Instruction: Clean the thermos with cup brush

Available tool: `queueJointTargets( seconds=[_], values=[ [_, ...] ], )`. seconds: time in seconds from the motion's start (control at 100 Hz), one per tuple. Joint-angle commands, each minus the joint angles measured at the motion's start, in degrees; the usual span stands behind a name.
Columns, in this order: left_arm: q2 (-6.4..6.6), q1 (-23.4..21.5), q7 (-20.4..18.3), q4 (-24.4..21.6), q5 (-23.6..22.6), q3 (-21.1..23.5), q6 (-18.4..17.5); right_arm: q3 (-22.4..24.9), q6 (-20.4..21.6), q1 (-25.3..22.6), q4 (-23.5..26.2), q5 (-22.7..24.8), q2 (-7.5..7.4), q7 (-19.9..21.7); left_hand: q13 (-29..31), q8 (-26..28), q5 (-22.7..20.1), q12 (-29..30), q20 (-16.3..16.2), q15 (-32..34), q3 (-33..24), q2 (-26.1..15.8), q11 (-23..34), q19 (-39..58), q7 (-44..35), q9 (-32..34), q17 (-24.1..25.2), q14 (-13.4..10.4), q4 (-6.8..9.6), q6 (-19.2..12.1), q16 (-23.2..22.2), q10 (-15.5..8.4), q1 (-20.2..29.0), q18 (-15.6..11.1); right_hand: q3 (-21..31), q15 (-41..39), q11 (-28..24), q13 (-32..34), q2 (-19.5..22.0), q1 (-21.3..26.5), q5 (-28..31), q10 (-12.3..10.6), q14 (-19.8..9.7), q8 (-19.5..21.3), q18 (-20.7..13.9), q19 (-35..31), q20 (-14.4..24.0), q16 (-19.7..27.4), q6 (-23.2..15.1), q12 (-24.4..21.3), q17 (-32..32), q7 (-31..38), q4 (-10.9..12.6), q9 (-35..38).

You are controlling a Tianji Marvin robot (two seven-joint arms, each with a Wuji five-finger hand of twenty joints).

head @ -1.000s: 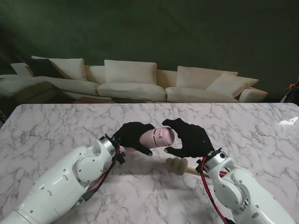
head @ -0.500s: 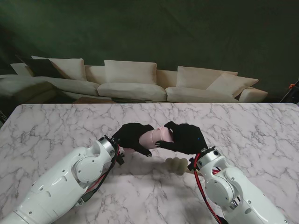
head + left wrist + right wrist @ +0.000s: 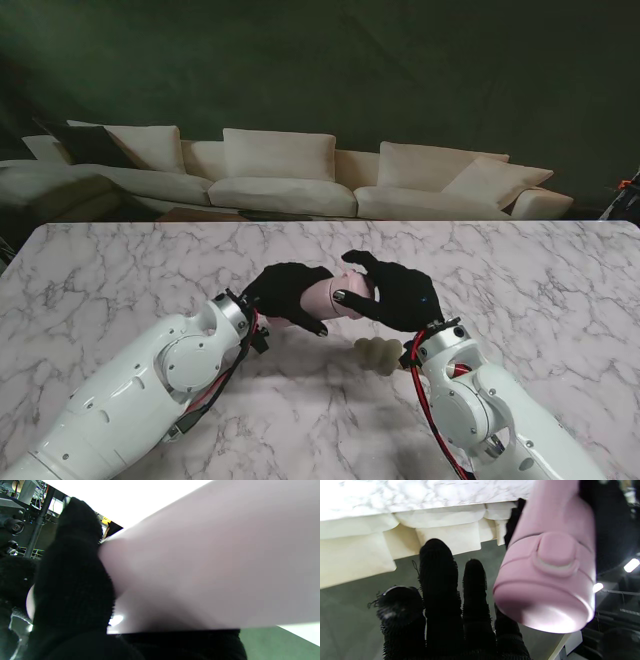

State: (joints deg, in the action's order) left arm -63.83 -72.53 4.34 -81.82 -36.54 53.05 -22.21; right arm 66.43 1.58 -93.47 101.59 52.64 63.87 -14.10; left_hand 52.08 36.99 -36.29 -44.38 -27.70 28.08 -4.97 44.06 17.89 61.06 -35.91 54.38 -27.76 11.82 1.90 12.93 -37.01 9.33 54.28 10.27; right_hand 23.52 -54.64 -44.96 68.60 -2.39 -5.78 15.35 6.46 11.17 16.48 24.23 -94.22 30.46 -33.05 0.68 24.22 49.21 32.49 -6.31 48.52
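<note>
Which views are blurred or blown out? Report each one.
Left wrist view: the thermos fills the frame out of focus, and the background beyond it is blown out white. Right wrist view: the thermos lid end and the right hand fingertips are soft, with glare on the marble table. Stand view: evenly lit and sharp.

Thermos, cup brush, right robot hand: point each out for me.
Thermos (image 3: 327,295): stand view, pink body between the hands.
Cup brush (image 3: 378,354): stand view, pale sponge head lying on the table.
Right robot hand (image 3: 400,292): stand view, back of the black glove.
</note>
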Motion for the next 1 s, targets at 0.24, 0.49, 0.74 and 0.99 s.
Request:
queueJointTargets(
  seconds=[0.24,0.49,0.74,0.99],
  values=[
    [-0.18,0.2,-0.8,-0.6,-0.1,0.3,-0.4,4.3,-0.2,-5.1,3.6,2.7,-0.28,-2.5,5.3,1.5,-5.1,-0.3,-2.6,11.0,-13.9,-29.5,1.8,7.0,-7.3,0.0,-2.3,-5.0,-0.36,-12.0,-3.3,-3.0,18.8,-6.5,4.1,22.8,11.0,-23.1,-1.9,-2.0,-7.6,-1.5,0.2,13.3,3.7,13.3,2.6,5.3,-4.9,-6.7,-14.8,-33.9,1.0,-34.3],
    [-0.17,0.3,-0.7,-0.5,-0.2,0.4,-0.7,10.9,14.4,-7.8,3.0,4.0,-1.02,-3.0,5.2,1.5,-5.0,-0.3,-2.6,11.0,-13.9,-29.5,1.8,7.0,-7.3,0.0,-2.3,-5.0,-0.39,-12.0,-3.3,-3.0,18.8,-6.5,7.9,36.9,24.5,-33.8,-14.9,25.7,-7.2,-1.8,-1.8,6.6,0.9,28.2,-1.3,14.0,-8.7,-12.6,-25.1,-33.4,5.7,-38.5],
    [-0.20,0.4,-0.6,-0.4,-0.2,0.3,-0.8,13.5,22.0,-7.3,1.2,10.1,-2.23,-4.2,5.2,1.5,-5.0,-0.3,-2.6,11.1,-13.8,-29.5,1.8,7.0,-7.3,-0.1,-2.2,-5.0,-0.39,-12.0,-3.3,-3.0,18.8,-6.5,44.8,36.2,26.2,-33.6,-28.5,46.4,-6.4,-3.3,-6.3,14.5,0.7,31.8,-3.1,14.2,-23.3,-13.0,-26.2,-29.7,9.9,-38.3],
    [-0.24,0.4,-0.4,-0.2,-0.2,0.2,-1.3,11.7,20.7,-4.4,-0.6,14.3,-3.26,-2.7,5.2,1.5,-5.1,-0.3,-2.7,11.1,-13.8,-29.5,1.8,7.1,-7.3,0.0,-2.3,-4.9,-0.38,-12.0,-3.3,-3.0,18.8,-6.5,35.5,34.1,27.3,-33.8,-30.7,38.2,-8.8,-2.5,-6.8,8.8,-0.3,31.9,-0.8,12.6,-22.9,-13.6,-28.3,-20.2,4.5,-38.3]
  ],
)
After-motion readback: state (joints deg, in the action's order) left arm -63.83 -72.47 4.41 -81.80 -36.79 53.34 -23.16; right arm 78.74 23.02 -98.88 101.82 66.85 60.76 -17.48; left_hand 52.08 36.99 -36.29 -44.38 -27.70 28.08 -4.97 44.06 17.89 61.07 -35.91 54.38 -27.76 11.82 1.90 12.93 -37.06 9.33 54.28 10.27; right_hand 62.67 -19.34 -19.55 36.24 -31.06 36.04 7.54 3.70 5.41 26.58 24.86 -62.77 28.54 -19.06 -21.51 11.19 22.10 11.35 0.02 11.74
